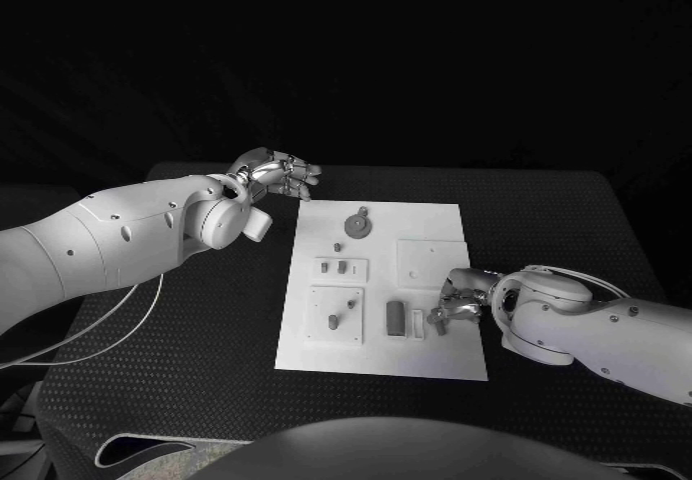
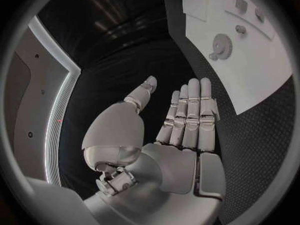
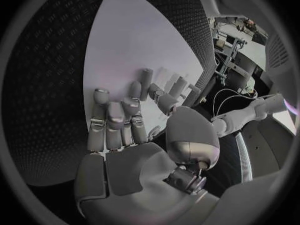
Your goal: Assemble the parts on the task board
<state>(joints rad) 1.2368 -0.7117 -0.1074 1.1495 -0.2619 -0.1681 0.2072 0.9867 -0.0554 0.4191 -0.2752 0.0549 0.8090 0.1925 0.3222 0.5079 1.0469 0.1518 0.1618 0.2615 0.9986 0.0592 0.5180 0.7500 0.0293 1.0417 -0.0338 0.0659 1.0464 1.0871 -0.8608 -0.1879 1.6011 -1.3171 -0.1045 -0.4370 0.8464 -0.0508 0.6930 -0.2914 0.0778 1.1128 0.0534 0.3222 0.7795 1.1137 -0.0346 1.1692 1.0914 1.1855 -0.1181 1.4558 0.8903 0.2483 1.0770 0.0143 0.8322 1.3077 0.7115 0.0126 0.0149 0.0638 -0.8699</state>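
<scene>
The left robot hand (image 1: 274, 172) is held spread, empty, beyond the task board (image 1: 433, 225) — the right robot hand (image 1: 459, 298) holds a grey part (image 1: 395, 316) between thumb and finger.

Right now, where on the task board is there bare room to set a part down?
The task board is bare along its near edge and in the far right corner beyond the square plate. It is crowded around the right robot hand and the upright grey parts.

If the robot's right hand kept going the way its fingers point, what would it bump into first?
Probably the task board. The right hand points down toward it, holding a grey part between thumb and finger.
</scene>
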